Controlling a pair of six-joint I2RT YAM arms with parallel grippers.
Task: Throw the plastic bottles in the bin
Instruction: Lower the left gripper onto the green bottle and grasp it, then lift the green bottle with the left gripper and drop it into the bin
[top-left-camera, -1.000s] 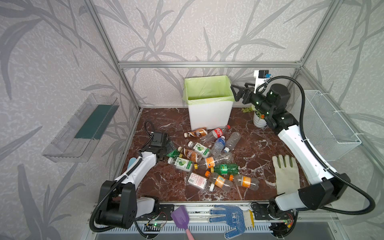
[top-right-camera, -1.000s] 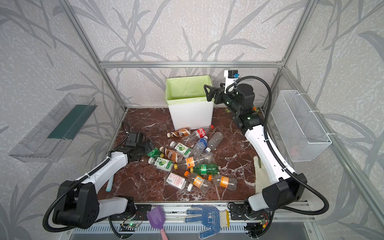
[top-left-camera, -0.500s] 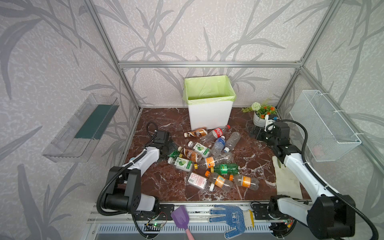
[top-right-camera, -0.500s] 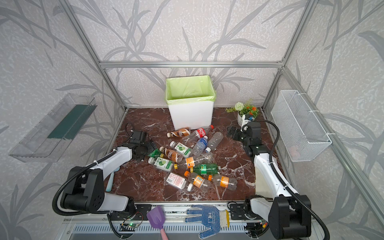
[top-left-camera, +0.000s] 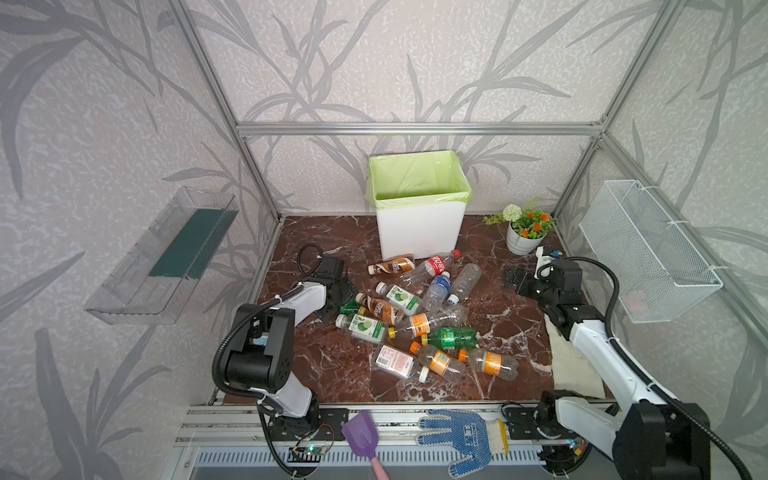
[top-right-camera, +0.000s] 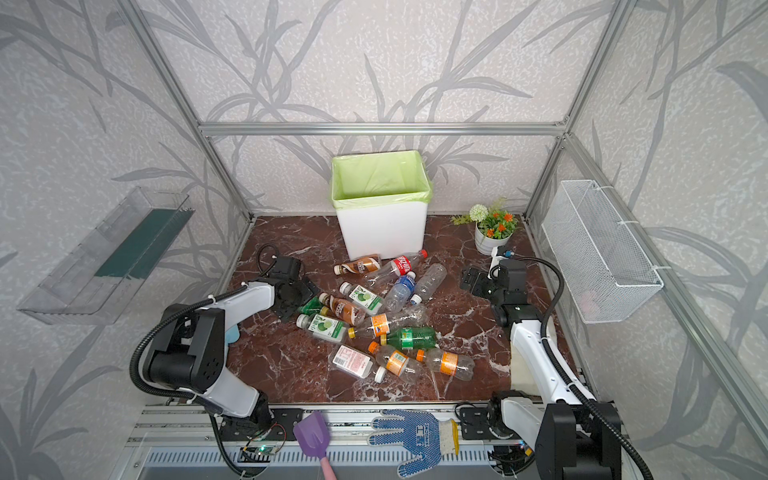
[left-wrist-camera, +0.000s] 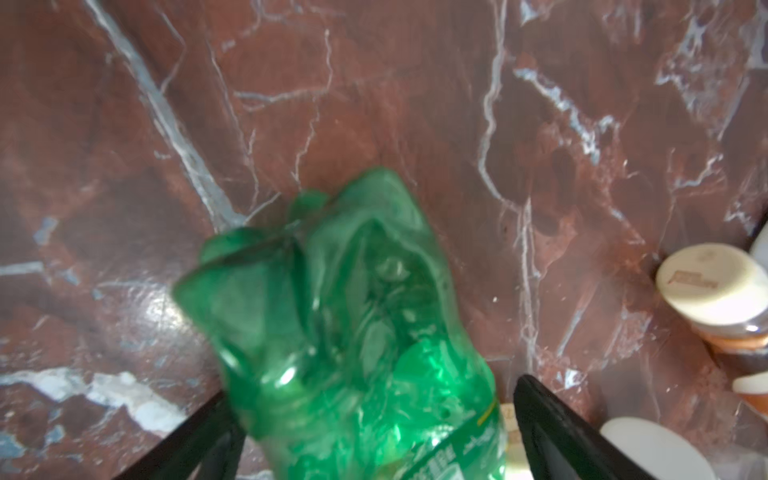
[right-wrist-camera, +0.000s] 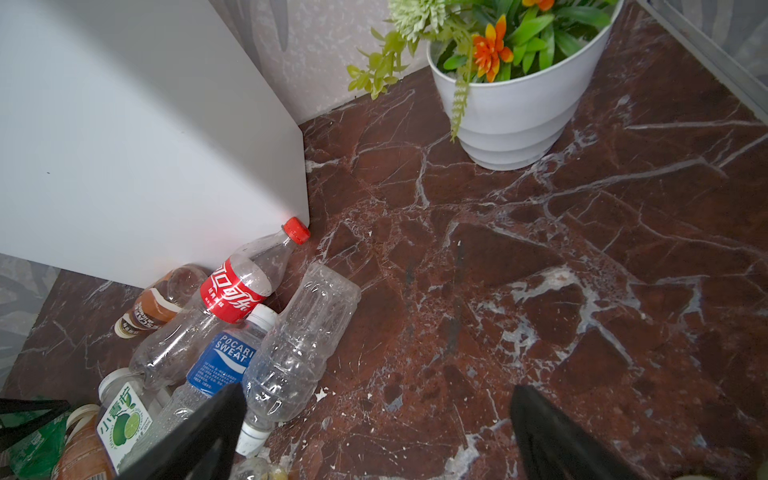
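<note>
The bin (top-left-camera: 419, 232) stands upper centre in both top views. The bottles (top-left-camera: 420, 324) lie heaped on the marble floor (top-left-camera: 505, 332) just in front of it, mid-frame. At the heap's left edge the left gripper (top-left-camera: 345, 300) has its jaws spread wide around a crumpled green bottle (left-wrist-camera: 332, 316), not squeezing it. The right gripper (top-left-camera: 516, 279), mid-right, gapes over bare floor, holding nothing.

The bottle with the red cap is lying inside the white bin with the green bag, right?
No. The bottle with the red cap is lying on the table outside the white bin with the green bag, its cap by the bin's bottom corner. The right wrist view shows it.
</note>
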